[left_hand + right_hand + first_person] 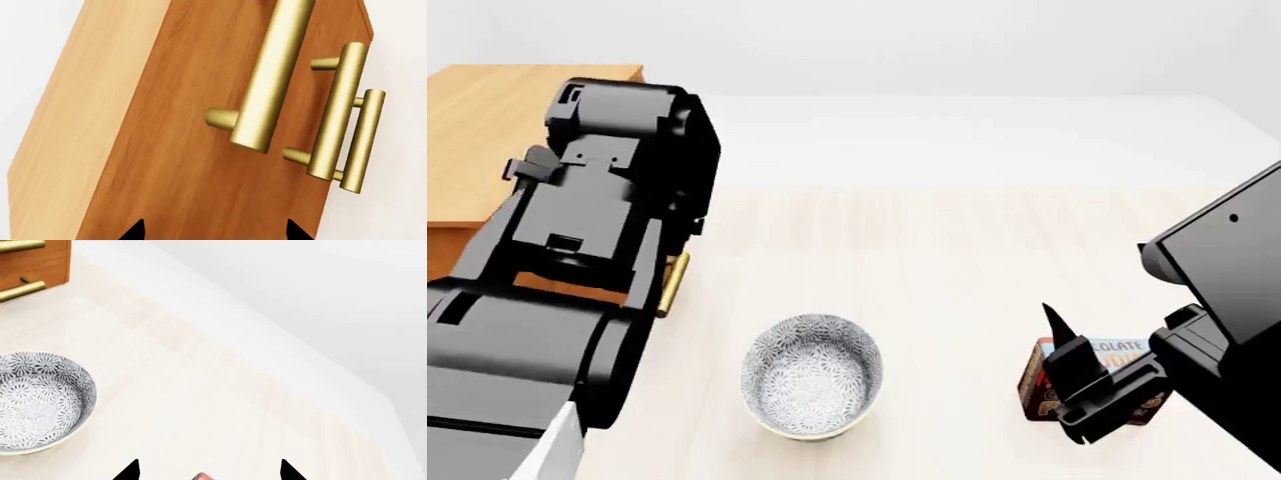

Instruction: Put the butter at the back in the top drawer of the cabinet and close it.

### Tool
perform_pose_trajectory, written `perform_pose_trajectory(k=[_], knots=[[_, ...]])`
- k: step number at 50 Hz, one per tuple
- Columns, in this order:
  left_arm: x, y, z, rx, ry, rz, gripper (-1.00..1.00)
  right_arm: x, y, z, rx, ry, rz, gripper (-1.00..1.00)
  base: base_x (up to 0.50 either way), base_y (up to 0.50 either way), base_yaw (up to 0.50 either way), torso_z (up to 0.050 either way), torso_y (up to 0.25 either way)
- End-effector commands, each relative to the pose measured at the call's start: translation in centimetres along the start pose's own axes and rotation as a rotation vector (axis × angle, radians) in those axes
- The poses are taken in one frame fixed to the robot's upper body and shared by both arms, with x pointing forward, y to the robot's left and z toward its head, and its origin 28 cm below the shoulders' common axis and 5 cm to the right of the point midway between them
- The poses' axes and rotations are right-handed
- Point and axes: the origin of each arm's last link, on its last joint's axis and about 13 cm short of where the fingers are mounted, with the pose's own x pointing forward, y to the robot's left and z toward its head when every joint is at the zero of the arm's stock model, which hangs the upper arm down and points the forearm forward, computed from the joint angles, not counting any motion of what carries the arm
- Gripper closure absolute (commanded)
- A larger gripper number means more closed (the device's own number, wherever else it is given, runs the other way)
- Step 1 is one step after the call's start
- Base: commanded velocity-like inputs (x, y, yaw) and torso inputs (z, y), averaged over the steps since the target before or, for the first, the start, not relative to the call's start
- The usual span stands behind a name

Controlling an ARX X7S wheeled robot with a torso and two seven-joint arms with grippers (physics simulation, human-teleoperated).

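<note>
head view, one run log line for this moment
left gripper: open, facing cabinet handles | right gripper: open over pudding box | bowl: empty

Both arms matte black — boxy, angular housings; right claw (1065,372) with pointed black fingertips (1054,322).

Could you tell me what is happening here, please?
A two-armed robot works at a table with a cabinet. The left tool faces the drawer handles, gripping nothing; all drawers look shut. The right tool hangs open over a brown box beside a bowl. No butter is visible.
</note>
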Motion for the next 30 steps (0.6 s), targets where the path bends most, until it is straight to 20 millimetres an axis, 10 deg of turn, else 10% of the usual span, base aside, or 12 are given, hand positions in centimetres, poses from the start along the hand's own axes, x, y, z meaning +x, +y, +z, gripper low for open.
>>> perform_pose_trajectory(k=[1, 30], knots=[[2.3, 0.1, -2.3, 0.096, -0.169, 0.125, -1.0, -0.4, 0.0, 0.3, -0.003, -0.008, -0.006, -1.0, 0.01, 0.02, 0.01, 0.0, 0.0], [-4.6, 7.0, -12.5, -0.079, -0.509, -0.324, -1.0, -0.5, 0.2, 0.4, -0.004, -0.021, -0.002, -1.0, 0.0, 0.0, 0.0, 0.0, 0.0]])
